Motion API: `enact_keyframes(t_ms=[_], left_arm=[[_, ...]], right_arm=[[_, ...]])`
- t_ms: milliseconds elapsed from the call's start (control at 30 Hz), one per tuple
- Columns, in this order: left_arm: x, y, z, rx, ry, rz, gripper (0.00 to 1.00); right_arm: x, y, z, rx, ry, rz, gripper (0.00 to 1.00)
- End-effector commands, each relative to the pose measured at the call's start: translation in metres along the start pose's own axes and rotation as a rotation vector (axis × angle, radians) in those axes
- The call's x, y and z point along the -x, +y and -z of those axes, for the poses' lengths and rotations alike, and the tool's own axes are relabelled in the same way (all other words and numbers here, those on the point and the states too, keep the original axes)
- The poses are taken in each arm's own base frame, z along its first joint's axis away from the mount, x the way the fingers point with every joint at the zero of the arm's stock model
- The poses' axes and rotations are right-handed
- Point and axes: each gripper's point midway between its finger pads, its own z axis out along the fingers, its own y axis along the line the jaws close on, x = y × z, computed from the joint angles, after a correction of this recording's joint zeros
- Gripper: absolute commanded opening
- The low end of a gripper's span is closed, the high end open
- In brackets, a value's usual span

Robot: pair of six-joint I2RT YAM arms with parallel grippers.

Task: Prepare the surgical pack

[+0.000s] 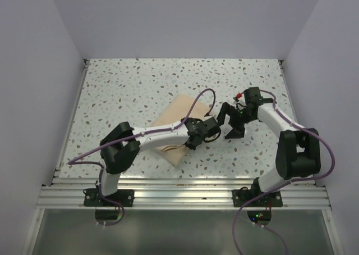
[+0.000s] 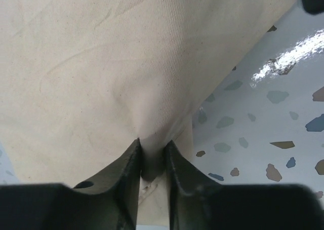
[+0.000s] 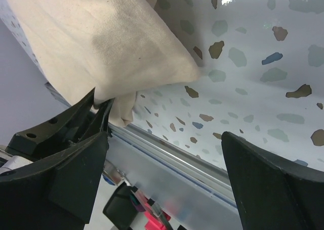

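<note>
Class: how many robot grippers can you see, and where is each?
2. The left gripper pinches a fold of the beige cloth; the right gripper is open beside the cloth's corner.

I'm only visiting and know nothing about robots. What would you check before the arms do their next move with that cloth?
1. Left fingers gripping the beige cloth: ok, a fold is pinched between them.
2. Right fingers free: ok, spread wide with nothing between them.
3. Room between the two arms: cannot tell; in the top view their tips sit very close together.
4. Cloth resting on the table: ok, it lies there folded.
5. Steel tray, instruments and gauze accounted for: cannot tell, none are in view.
</note>
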Motion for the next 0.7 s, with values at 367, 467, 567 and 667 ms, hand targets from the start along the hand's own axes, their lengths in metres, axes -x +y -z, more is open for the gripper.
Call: enact_keyframes(t_ms=[367, 467, 567, 667], left_arm=[[0.046, 0.014, 0.022, -0.041, -0.109, 0.047, 0.0], [0.052, 0.013, 0.026, -0.064, -0.116, 0.055, 0.0], [0.059, 0.015, 0.033, -0.079, -0.133, 0.073, 0.0], [0.064, 0.017, 0.034, -0.078, -0.144, 0.077, 0.0]], right_arm=[[0.003, 0.072, -0.028, 0.232, -0.013, -0.091, 0.7], [0.01, 0.077, -0.03, 0.249, -0.025, -0.104, 0.45], [0.012, 0.077, -0.035, 0.249, -0.002, -0.113, 0.43], [0.014, 0.077, -0.039, 0.237, -0.005, -0.113, 0.38]])
